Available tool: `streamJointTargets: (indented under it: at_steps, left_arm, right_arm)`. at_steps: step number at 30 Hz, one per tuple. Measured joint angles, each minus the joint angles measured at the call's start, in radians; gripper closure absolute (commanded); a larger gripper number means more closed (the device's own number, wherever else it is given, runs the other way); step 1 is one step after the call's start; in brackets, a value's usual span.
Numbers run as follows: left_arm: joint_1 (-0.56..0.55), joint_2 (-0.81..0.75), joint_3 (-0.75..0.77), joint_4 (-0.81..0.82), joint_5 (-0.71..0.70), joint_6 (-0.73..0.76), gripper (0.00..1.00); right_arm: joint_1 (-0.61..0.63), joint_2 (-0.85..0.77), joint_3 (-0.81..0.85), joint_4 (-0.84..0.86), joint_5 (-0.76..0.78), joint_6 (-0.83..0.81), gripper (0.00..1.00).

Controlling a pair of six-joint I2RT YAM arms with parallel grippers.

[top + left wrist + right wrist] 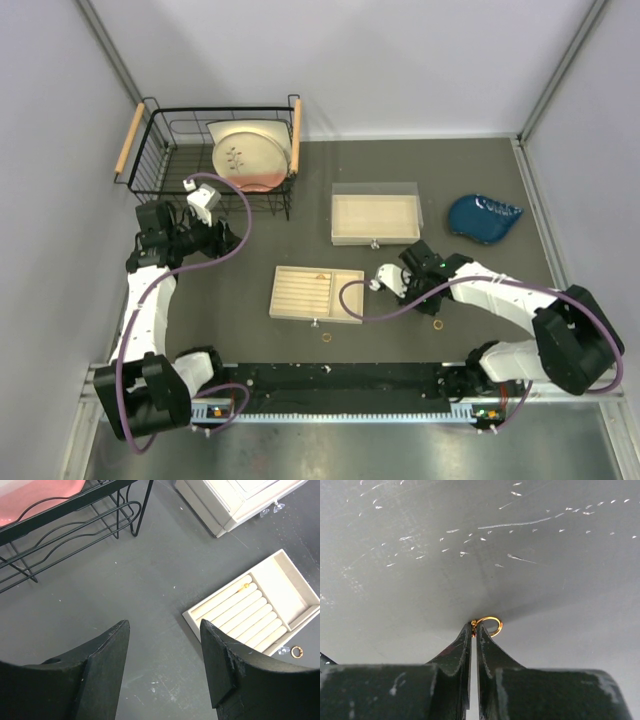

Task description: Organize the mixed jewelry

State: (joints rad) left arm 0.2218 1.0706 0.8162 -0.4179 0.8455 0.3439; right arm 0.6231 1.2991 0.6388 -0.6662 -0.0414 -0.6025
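Note:
My right gripper (475, 623) is shut on a small gold ring (490, 626), pinching it at the fingertips right at the grey table surface. In the top view the right gripper (432, 298) is low over the table right of the beige ridged tray (290, 300). A gold ring (438, 325) shows just below it; I cannot tell whether it is the held one. Another gold ring (327, 337) (297, 651) lies on the table beside the tray's front edge. One gold piece (246, 586) sits in the tray's ridges. My left gripper (164, 625) hangs open over bare table, holding nothing.
A beige drawer box (375, 218) stands behind the tray. At the back left, a black wire basket (160, 150) holds a cream plate (250, 155), close to my left gripper (225, 238). A blue dish (484, 216) lies at the right.

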Motion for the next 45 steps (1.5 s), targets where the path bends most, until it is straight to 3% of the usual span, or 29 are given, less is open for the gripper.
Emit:
streamJointTargets:
  at_steps: [4, 9, 17, 23, 33, 45]
  left_arm:
    - [0.000, 0.000, 0.000, 0.000, 0.023, 0.002, 0.36]
    - [-0.041, -0.003, 0.000, 0.001, 0.101, 0.016, 0.37]
    - [-0.420, -0.036, 0.000, 0.079, 0.159, 0.037, 0.36]
    - [-0.603, -0.029, 0.006, 0.142, 0.164, 0.065, 0.34]
    - [-0.742, 0.030, 0.089, 0.242, 0.159, 0.122, 0.23]
    - [-0.840, 0.058, 0.097, 0.306, 0.205, 0.108, 0.46]
  right_arm:
    - [0.000, 0.000, 0.019, -0.033, -0.013, -0.002, 1.00]
    - [-0.003, -0.001, 0.206, -0.182, -0.115, -0.016, 1.00]
    - [-0.004, 0.017, 0.706, -0.375, -0.480, -0.013, 1.00]
    - [0.010, 0.116, 0.929, -0.509, -0.754, -0.015, 1.00]
    - [0.062, 0.277, 1.050, -0.648, -0.975, -0.033, 1.00]
    - [0.068, 0.303, 1.073, -0.668, -1.012, -0.038, 1.00]
